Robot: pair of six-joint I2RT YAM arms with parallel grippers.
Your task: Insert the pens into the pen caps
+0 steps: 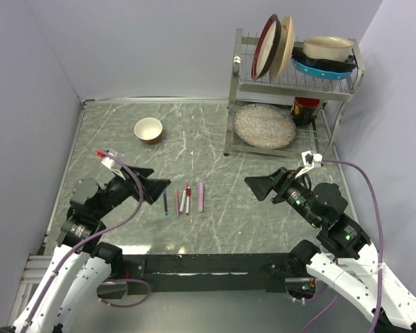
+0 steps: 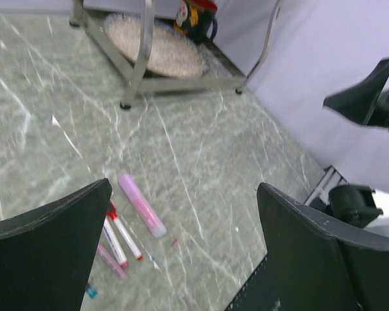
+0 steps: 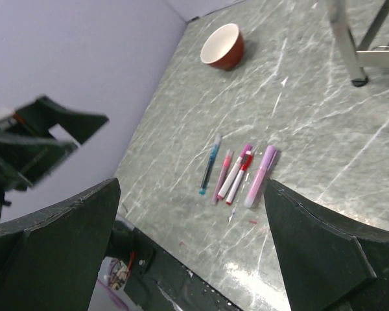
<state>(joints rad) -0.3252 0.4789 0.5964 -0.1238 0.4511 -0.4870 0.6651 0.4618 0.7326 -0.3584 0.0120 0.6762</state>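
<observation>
Several pens and caps lie side by side in a row on the marble table [image 1: 111, 139], between the two arms. From left in the top view: a slim teal piece [image 1: 166, 202], a slim pink piece [image 1: 177, 202], two white-barrelled pens [image 1: 185, 200] with red and pink ends, and a thicker lilac-pink cap [image 1: 200, 197]. The row shows in the right wrist view [image 3: 235, 173] and the left wrist view [image 2: 126, 236]. My left gripper [image 1: 163, 183] [image 2: 185, 188] is open and empty, hovering just left of the row. My right gripper [image 1: 253, 183] [image 3: 193, 184] is open and empty, to the right of it.
A red-and-cream bowl [image 1: 148, 130] stands at the back left. A metal dish rack [image 1: 239, 76] at the back right holds plates and bowls, with a speckled round plate [image 1: 265, 125] and a mug [image 1: 306, 109] below. Tiny red and blue bits [image 2: 174, 241] lie near the pens.
</observation>
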